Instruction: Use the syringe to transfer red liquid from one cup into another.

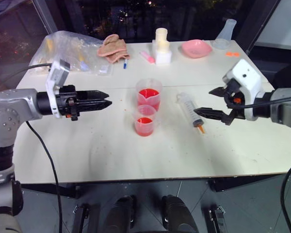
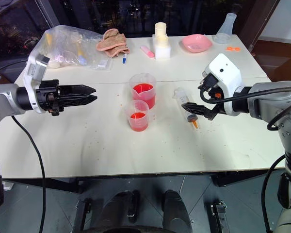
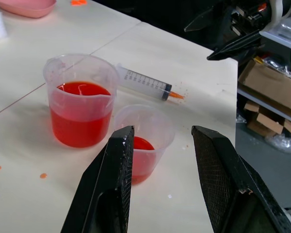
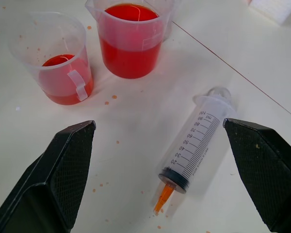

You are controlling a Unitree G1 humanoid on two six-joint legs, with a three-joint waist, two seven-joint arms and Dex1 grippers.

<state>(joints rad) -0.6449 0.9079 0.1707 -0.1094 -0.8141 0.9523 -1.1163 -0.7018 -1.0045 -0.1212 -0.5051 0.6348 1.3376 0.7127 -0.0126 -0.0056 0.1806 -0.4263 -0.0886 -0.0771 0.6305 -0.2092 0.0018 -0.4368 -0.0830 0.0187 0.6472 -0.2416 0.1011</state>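
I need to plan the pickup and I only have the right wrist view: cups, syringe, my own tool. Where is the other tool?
Observer: The left tool hovers open on the far side of the cups from the syringe, pointing at them.
Operator: Anything behind the cups?
Observer: A white block at the table's far edge, with a pink bowl beside it.
Operator: Which cup is nearer the robot?
Observer: The smaller cup, with less red liquid; the fuller cup stands behind it.
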